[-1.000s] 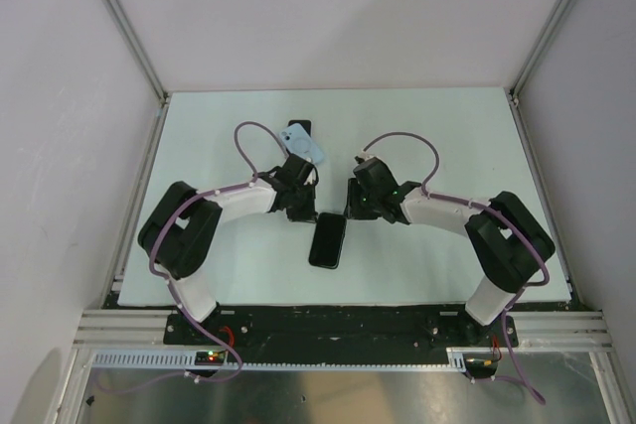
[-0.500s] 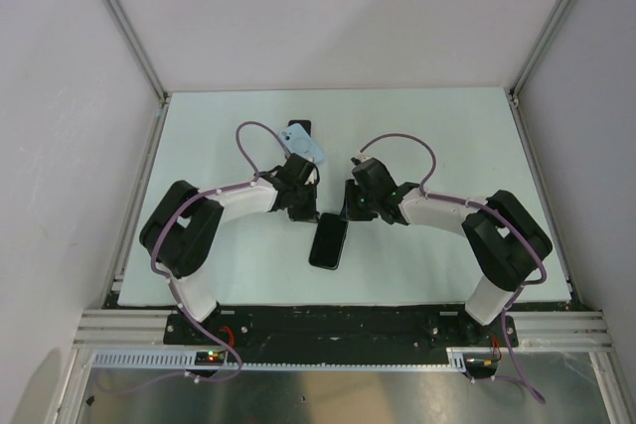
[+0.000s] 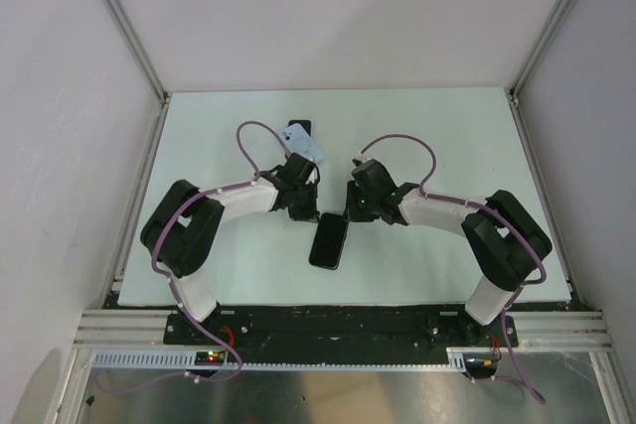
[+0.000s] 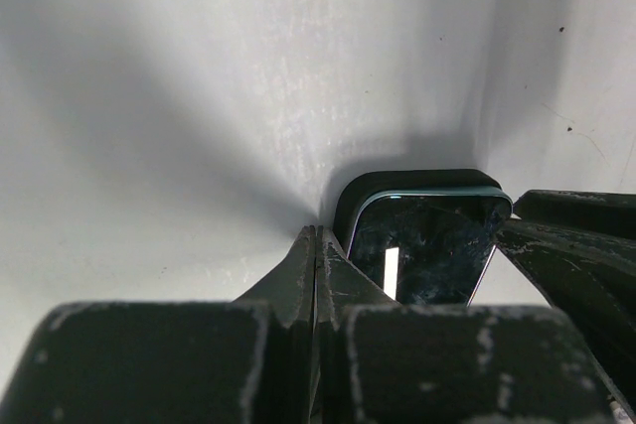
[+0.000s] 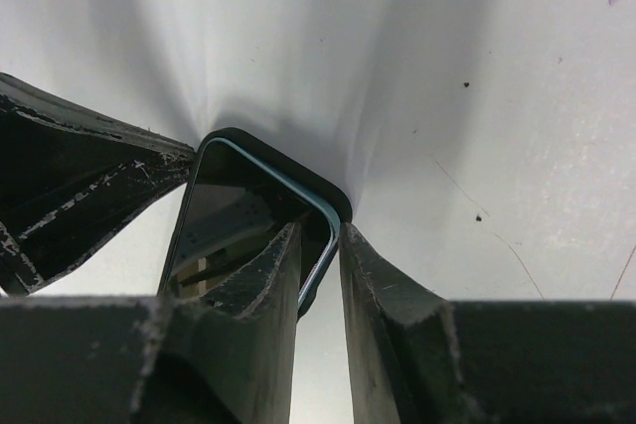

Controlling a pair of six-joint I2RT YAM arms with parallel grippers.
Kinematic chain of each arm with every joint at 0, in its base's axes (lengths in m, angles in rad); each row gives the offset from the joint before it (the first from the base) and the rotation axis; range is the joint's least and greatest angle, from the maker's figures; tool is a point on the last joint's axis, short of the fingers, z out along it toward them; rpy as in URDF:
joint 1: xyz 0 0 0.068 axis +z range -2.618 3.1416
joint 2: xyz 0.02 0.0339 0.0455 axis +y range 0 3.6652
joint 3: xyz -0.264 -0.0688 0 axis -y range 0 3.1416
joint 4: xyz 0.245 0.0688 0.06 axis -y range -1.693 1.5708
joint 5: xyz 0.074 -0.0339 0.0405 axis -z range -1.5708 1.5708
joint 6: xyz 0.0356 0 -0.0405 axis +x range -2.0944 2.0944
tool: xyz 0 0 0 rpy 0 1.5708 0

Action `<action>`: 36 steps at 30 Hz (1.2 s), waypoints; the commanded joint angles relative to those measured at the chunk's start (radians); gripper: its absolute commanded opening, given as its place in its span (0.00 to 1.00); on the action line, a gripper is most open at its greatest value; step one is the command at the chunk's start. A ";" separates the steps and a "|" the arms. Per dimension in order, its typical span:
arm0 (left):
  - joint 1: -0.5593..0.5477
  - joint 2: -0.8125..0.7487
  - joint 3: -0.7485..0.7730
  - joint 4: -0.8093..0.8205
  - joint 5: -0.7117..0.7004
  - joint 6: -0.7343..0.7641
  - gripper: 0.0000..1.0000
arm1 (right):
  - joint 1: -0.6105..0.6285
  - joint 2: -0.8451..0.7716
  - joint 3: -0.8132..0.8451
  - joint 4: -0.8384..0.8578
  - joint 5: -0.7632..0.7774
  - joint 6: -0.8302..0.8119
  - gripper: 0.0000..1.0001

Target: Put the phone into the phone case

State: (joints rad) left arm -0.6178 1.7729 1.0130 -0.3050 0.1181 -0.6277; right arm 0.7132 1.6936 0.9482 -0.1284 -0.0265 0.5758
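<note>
Working the far end of the phone (image 4: 422,245), I have both arms low at its corners, I judge to seat it in the case (image 4: 397,183). The left gripper (image 4: 316,245) is closed tight on nothing, its tip on the table (image 4: 199,96) just beside one case corner, probably bracing it. The right gripper (image 5: 320,245) is nearly closed astride the other corner's rim; I cannot tell whether it pinches. At this end the phone's teal edge still sits up on the black rim.

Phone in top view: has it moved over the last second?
No. The phone keeps the same spot and the same slight tilt against the near edge of the table.
</note>
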 commanded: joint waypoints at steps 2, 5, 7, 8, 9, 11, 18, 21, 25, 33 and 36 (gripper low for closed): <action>-0.015 0.023 0.032 0.026 0.033 0.005 0.00 | 0.008 -0.014 -0.009 -0.025 0.027 0.002 0.26; -0.015 0.023 0.033 0.026 0.034 0.006 0.00 | 0.009 -0.010 -0.010 -0.034 0.050 0.003 0.25; -0.015 0.025 0.033 0.026 0.034 0.006 0.00 | 0.011 -0.004 -0.010 -0.031 0.048 0.001 0.23; -0.015 0.027 0.034 0.026 0.035 0.006 0.00 | 0.011 -0.001 -0.010 -0.028 0.046 0.001 0.22; -0.015 0.027 0.035 0.026 0.035 0.006 0.00 | 0.012 0.003 -0.009 -0.028 0.044 0.001 0.20; -0.015 0.026 0.035 0.026 0.035 0.005 0.00 | 0.014 0.009 -0.009 -0.029 0.045 0.003 0.15; -0.015 0.036 0.043 0.026 0.042 0.007 0.00 | 0.050 0.036 -0.010 -0.058 0.073 0.005 0.09; -0.015 0.039 0.044 0.026 0.043 0.008 0.00 | 0.071 0.057 -0.010 -0.062 0.083 0.009 0.09; -0.016 0.040 0.045 0.026 0.043 0.009 0.00 | 0.096 0.098 -0.010 -0.074 0.098 0.018 0.07; -0.015 0.047 0.053 0.027 0.048 0.012 0.00 | 0.141 0.152 -0.036 -0.092 0.150 0.039 0.05; -0.016 0.047 0.053 0.026 0.048 0.013 0.00 | 0.153 0.175 -0.052 -0.092 0.157 0.051 0.03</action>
State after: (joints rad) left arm -0.6186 1.7935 1.0386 -0.3183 0.1322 -0.6258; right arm 0.8124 1.7271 0.9695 -0.1829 0.1856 0.5838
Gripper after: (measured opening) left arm 0.003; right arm 0.096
